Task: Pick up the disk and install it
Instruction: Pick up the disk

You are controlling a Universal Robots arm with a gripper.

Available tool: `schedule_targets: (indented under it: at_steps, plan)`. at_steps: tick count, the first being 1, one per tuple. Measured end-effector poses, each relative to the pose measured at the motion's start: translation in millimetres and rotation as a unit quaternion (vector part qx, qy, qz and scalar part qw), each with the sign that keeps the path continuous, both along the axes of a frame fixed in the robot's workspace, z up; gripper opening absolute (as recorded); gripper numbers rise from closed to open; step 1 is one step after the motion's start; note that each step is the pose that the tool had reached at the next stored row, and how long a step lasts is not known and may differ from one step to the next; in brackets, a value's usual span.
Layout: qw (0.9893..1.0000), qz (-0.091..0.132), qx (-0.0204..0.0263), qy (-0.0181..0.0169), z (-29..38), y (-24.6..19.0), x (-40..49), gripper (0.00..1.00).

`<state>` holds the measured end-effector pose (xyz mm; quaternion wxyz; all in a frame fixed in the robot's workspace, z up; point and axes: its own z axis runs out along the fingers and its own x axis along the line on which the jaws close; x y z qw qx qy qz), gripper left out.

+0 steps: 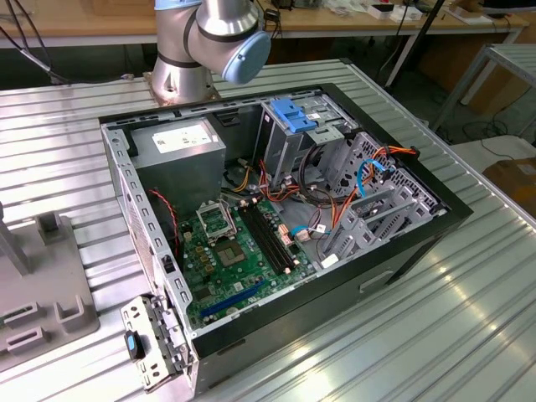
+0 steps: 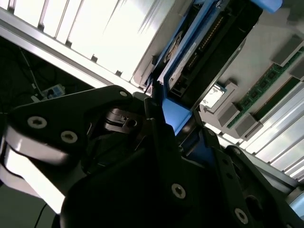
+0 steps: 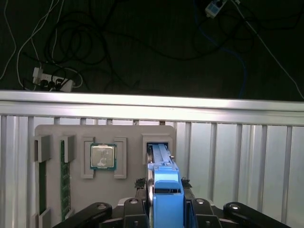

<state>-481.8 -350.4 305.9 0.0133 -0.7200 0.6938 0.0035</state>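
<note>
While the pincer [image 3: 162, 184] grips it — the disk [image 3: 166, 202] stands edgewise.

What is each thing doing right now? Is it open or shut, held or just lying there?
computer case: open, side cover off, lying on its side.
pincer: shut on the disk.
disk: standing on edge, gripped, at its slot in the grey tray.
processor chip: resting in its tray pocket.
memory stick: lying in its tray slot.
</note>
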Motion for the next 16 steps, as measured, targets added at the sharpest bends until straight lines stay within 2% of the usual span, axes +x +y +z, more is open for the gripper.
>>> schedule_targets:
  at_steps: [5, 16]
  plan:
    - [1.0000, 0.000, 0.0000, 0.0000, -0.3, -7.4, 0.0, 0.37]
    - [1.0000, 0.000, 0.0000, -0.0001, -0.4, -8.7, 0.0, 0.37]
